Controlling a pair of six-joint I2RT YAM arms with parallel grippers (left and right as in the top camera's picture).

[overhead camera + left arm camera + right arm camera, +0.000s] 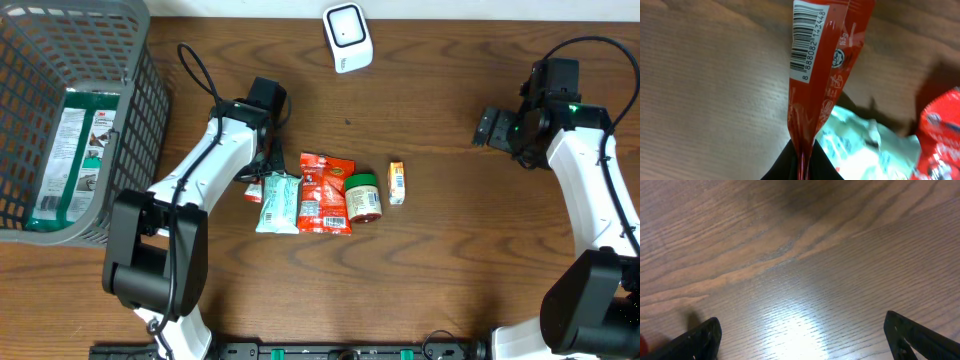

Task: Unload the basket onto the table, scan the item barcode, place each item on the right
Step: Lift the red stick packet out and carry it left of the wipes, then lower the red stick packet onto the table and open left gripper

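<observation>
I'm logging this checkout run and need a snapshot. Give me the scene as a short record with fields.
left gripper: shut on red packet
barcode: on packet, facing left wrist camera
right gripper: open over bare table
scanner: far edge of table, untouched
on table: mint packet, red pouches, jar, box
basket: left, one package inside

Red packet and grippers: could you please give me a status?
Left gripper shut on red packet, barcode showing. Right gripper open, empty. Nothing blocking the scanner.
</observation>
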